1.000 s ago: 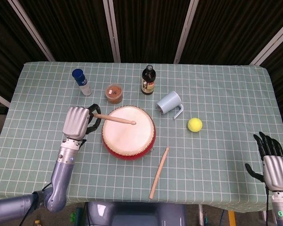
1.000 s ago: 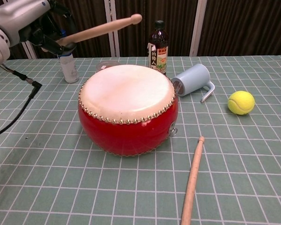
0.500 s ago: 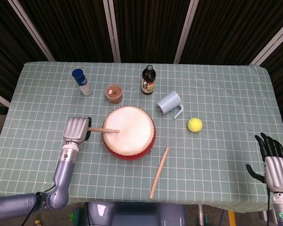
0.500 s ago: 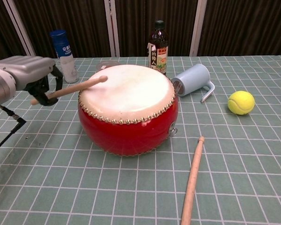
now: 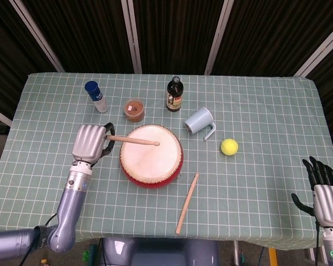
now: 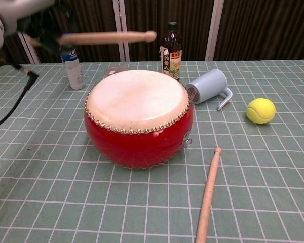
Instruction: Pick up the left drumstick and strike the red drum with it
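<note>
Containers: small jar (image 5: 134,110) behind the drum, brownish contents, looks lidless. Dark bottle (image 5: 174,95) upright, capped, right of the jar. Blue-capped bottle (image 5: 95,96) upright at far left. Pale blue mug (image 5: 200,121) on its side right of the drum, handle toward the ball (image 5: 229,146); can't tell whether it holds anything.

Left hand (image 5: 89,144) sits just left of the red drum (image 5: 151,155), back of the hand up, fingers curled around the butt of the left stick (image 5: 134,139). In the chest view the stick (image 6: 107,37) is roughly level and well above the drumhead, tip over the far side of the drum (image 6: 139,117), not touching. The hand is motion-blurred there.

Right hand (image 5: 323,191) at the table's near right corner, fingers spread and pointing up, holding nothing.

Second stick (image 5: 187,203) lies on the cloth near and right of the drum.

Vs 0.5 s ago: the stick was down with its tip on the left part of the drumhead; now it's lifted clear, with the hand higher. Right hand barely moved.
</note>
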`<state>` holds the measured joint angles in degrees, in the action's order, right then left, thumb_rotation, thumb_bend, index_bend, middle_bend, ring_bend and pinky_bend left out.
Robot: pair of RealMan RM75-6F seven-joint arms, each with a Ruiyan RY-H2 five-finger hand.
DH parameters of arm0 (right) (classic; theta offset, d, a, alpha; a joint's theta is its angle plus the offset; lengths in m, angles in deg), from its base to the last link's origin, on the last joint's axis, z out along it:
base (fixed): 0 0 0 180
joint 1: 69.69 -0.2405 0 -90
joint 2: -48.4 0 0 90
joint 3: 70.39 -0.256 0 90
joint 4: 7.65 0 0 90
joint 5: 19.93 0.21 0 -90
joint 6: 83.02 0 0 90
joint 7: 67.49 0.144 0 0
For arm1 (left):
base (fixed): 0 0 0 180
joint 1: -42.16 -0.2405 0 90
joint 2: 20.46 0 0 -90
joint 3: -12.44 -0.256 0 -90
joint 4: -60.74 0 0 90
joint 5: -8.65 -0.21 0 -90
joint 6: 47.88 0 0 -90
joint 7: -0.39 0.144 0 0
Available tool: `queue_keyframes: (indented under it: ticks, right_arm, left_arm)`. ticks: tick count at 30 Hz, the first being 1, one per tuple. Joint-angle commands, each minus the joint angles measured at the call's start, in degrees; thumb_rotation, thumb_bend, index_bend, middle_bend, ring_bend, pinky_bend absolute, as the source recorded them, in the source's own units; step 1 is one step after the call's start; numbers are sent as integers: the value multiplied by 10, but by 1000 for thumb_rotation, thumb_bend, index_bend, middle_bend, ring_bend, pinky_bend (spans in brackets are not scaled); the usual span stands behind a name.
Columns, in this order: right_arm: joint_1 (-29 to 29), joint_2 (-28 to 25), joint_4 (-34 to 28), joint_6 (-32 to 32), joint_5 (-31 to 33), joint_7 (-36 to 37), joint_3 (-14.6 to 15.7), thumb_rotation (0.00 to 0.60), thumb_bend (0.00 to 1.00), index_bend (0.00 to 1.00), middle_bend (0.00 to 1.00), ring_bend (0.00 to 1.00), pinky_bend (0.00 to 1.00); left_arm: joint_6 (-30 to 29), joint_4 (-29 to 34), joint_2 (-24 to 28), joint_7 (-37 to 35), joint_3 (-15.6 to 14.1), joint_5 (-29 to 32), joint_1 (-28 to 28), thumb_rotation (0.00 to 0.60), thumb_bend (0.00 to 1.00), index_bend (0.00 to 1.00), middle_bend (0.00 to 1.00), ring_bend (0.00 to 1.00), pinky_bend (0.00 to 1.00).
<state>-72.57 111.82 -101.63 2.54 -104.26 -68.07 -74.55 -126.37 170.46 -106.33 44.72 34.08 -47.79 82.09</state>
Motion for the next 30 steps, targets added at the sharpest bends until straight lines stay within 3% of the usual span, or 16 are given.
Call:
queue_keyframes:
  ticks: [1, 5, 11, 16, 19, 22, 26, 30]
  right_arm:
    - [0, 0, -1, -1, 1, 0, 0, 600, 305, 0, 0, 0, 73]
    - [-1, 0, -1, -2, 2, 0, -1, 600, 305, 0, 0, 0, 73]
    - [-2, 0, -1, -3, 1, -1, -1, 600, 305, 0, 0, 0, 73]
    - [-2, 0, -2, -4, 2, -1, -2, 600, 305, 0, 0, 0, 73]
    - [-2, 0, -2, -4, 2, -1, -2, 600, 304, 0, 0, 0, 73]
    - [-2, 0, -3, -5, 3, 1, -2, 600, 305, 0, 0, 0, 73]
    - [-2, -2, -4, -5, 4, 5, -2, 600, 305, 0, 0, 0, 72]
    - [-1, -3, -5, -5, 3, 6, -1, 600, 305, 0, 0, 0, 73]
  left_arm:
    - [-34, 42, 17, -47, 22, -70, 7, 600, 594, 742, 1000, 1000, 1000]
    - [-48, 26, 6, -69, 22, -101, 9, 600, 594, 741, 1000, 1000, 1000]
    - [-26, -35, -3, -55, -28, -78, -2, 600, 594, 741, 1000, 1000, 1000]
    - [21, -98, -18, -3, -89, 7, -15, 600, 595, 741, 1000, 1000, 1000]
    - [45, -117, -21, 42, -107, 68, -14, 600, 597, 742, 1000, 1000, 1000]
    - [65, -112, -5, 135, -122, 172, -2, 600, 599, 747, 1000, 1000, 1000]
    - [50, -54, 33, 197, -104, 249, 16, 600, 599, 750, 1000, 1000, 1000]
    - [24, 27, 83, 150, -68, 220, 9, 600, 600, 749, 1000, 1000, 1000]
